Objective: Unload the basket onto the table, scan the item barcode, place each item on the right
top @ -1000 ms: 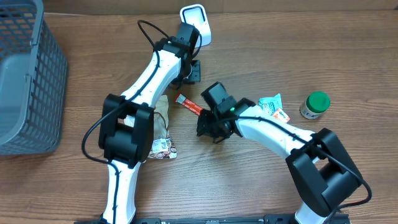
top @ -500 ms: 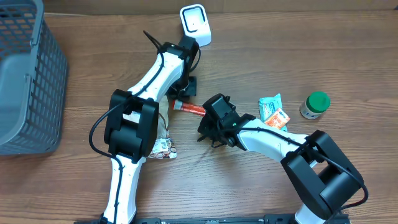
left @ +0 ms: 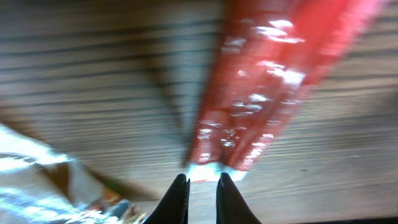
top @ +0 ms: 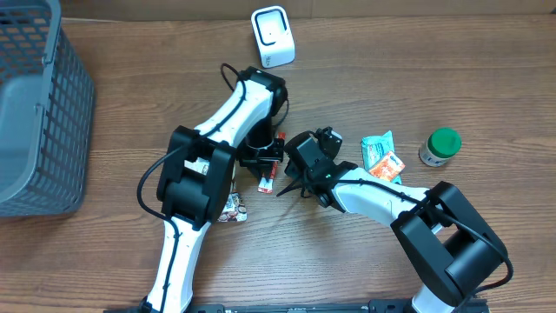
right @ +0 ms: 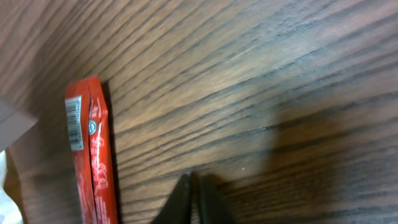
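The item is a long red stick packet (top: 266,180) lying on the wood table, partly covered by my left gripper (top: 264,162). In the left wrist view the red packet (left: 267,93) fills the upper right. Its white end lies just past my left gripper (left: 201,186), whose jaws are shut with nothing seen between them. My right gripper (top: 285,186) sits just right of the packet. It is shut (right: 194,196), tips on bare wood, with the red packet (right: 90,155) and its small printed label to the left. The white scanner (top: 272,35) stands at the back.
A grey mesh basket (top: 35,113) stands at the left edge. A crinkly snack wrapper (top: 230,207) lies by the left arm and shows as a silver wrapper (left: 37,186) at lower left. Teal and orange packets (top: 380,152) and a green-capped jar (top: 440,146) lie to the right.
My left arm has swung away from the scanner, down toward the packet. The red packet has turned from slanted to nearly end-on and shifted toward the front. The right arm moved less.
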Tool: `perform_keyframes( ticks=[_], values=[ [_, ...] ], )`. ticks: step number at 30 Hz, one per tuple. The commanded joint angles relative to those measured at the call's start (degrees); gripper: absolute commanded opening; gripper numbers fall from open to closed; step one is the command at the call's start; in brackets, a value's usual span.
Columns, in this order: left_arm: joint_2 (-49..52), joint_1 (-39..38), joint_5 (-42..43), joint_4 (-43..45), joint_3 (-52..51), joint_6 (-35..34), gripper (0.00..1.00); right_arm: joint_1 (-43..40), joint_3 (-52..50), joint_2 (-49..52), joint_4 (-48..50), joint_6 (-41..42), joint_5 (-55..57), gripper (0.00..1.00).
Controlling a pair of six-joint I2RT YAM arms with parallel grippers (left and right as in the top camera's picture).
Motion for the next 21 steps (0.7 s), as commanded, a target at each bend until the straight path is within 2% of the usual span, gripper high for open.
perform_keyframes(
  ticks=[1,4,8,15,21],
  values=[
    [0.83,-0.31,1.53,1.03,-0.15,2.21,0.09,-0.02,-0.52,0.33,0.42,-8.37,-4.5,0.11],
    [0.83,-0.26,2.43,2.1,-0.15,2.01,0.09,-0.02,-0.17,0.31,0.42,-10.78,-13.2,0.14],
    [0.81,-0.2,3.08,2.23,0.31,2.97,0.04,-0.61,0.5,0.02,-0.87,-10.91,-16.33,0.18],
    [0.7,2.05,2.56,-0.96,9.7,4.57,0.04,-4.0,2.14,-2.45,-3.58,-14.29,-23.63,0.26],
    [0.87,4.07,-0.63,2.86,13.18,3.48,0.12,-3.23,2.14,-2.45,-4.0,-14.25,-27.76,0.27]
  ],
)
